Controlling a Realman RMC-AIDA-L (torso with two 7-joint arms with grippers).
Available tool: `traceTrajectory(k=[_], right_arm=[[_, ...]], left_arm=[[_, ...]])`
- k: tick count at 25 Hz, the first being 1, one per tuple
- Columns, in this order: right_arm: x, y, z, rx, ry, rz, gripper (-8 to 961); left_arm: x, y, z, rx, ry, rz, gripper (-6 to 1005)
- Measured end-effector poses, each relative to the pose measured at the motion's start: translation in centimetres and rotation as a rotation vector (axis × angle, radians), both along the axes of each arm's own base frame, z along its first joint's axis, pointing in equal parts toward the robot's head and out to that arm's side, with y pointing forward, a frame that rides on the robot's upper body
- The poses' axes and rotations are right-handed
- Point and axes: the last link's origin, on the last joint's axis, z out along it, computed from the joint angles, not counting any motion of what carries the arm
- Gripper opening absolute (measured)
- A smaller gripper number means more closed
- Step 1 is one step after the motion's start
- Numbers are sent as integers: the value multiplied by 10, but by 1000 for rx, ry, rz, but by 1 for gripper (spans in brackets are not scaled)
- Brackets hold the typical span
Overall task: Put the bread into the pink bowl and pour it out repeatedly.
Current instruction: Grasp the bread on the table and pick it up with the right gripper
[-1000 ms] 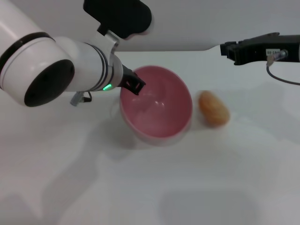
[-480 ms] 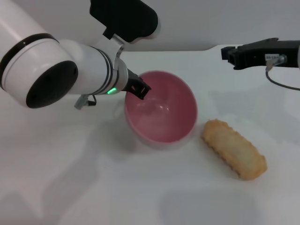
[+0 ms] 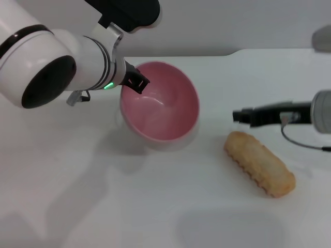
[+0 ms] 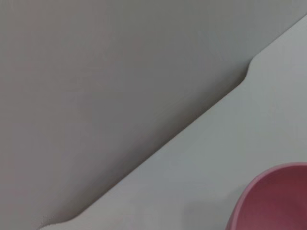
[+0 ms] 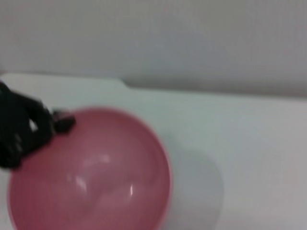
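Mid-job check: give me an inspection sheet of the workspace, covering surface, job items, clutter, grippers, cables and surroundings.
Surface: white table, bare around the items.
Bread: lying on the table, outside the bowl, on its right.
Pink bowl: empty, tilted toward the bread.
Clutter: nothing seen.
Left gripper: clamped on the bowl's far-left rim.
Right gripper: just beyond the bread, holding nothing.
Cables: a thin grey cable loops under the right arm.
Surroundings: plain grey wall behind the table.

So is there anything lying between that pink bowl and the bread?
No. In the head view only bare white table separates the pink bowl from the bread; the right gripper hovers just beyond that gap.
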Motion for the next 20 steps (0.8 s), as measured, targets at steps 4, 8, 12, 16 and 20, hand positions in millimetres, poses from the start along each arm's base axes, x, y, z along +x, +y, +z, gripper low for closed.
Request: traceTrajectory(k=[4, 8, 12, 16, 20], right_arm=[[8, 0, -9, -25, 16, -33, 275], [7, -2, -9, -22, 28, -35, 413], [10, -1, -12, -27, 27, -50, 499], [13, -1, -14, -27, 28, -61, 585], [19, -2, -16, -29, 34, -93, 662]], left_arm=[[1, 2, 4, 16, 15, -7, 57], [1, 4, 6, 24, 20, -8, 57], [0, 4, 6, 22, 26, -12, 57], [2, 4, 7, 21, 27, -19, 57], [3, 4, 7, 22, 25, -21, 57]])
